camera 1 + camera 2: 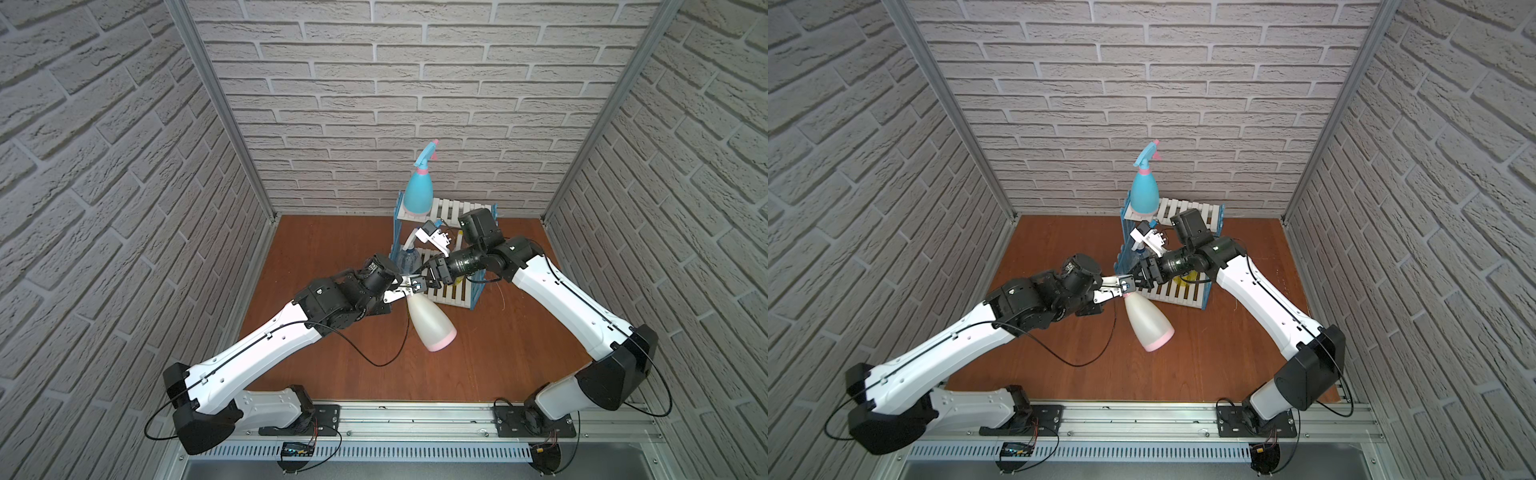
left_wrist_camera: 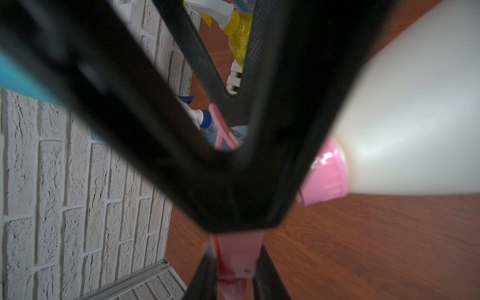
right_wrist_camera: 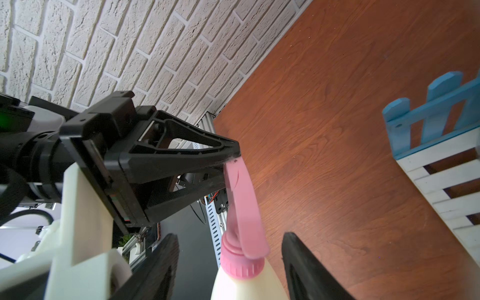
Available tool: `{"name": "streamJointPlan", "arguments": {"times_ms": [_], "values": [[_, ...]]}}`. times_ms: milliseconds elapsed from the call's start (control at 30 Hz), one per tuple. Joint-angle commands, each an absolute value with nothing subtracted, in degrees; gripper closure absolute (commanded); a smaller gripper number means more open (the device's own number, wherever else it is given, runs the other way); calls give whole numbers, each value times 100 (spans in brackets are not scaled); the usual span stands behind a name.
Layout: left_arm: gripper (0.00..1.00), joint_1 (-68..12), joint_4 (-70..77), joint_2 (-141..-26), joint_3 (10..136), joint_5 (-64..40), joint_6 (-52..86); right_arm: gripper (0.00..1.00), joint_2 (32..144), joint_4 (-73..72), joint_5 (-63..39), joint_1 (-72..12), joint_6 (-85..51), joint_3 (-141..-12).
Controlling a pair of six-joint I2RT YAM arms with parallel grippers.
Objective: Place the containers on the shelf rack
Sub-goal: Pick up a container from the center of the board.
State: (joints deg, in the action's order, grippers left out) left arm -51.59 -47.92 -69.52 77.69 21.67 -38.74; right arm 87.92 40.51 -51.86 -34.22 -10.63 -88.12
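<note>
Left gripper (image 3: 232, 166): pinches tight on the tip of the pink spray head of the cream bottle (image 1: 430, 322); holds it tilted, head up toward the rack (image 1: 455, 206), pink-rimmed base down toward the front of the table (image 1: 316, 257). Hanging clear of the wood.

Right gripper (image 3: 230, 236): extends in from the opposite side with jaws apart; straddles the bottle's pink collar just below the head, with a gap on each side; grips nothing. Faces the left gripper nose to nose, just in front of the rack's lower shelf, at its left end.

Rack: stands at the back of the table, near the brick wall (image 1: 374, 124), turned slightly askew. Carries the blue bottle (image 1: 417, 195) upright at the left end of the top shelf, nozzle well above the blue side frame. Houses the clear bottle (image 1: 405, 261) on the lower shelf directly beneath, its blue collar and white trigger showing in the left wrist view. Holds the yellow bottle (image 2: 240, 36) further right on that same lower shelf, mostly hidden behind the right arm (image 1: 552, 291) in both top views; upright or lying, cannot tell.
</note>
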Motion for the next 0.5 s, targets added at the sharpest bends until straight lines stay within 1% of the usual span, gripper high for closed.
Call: {"name": "streamJointPlan", "arguments": {"times_ms": [0,300,400,467], "values": [[89,-5194,-4412,-6878,7841,2171,-3954,38,8793,3896,-5551,-3472,-1028,-8908],[88,-5197,-4303,-6847,7720,2151,-3999,57,8908,3696,-5588,-3471,-1126,-8869],[89,-5197,-4295,-6852,7715,2129,-3999,61,8926,3637,-5597,-3464,-1143,-8840],[89,-5195,-4319,-6851,7719,2099,-3999,62,8921,3586,-5614,-3463,-1170,-8821]]}}
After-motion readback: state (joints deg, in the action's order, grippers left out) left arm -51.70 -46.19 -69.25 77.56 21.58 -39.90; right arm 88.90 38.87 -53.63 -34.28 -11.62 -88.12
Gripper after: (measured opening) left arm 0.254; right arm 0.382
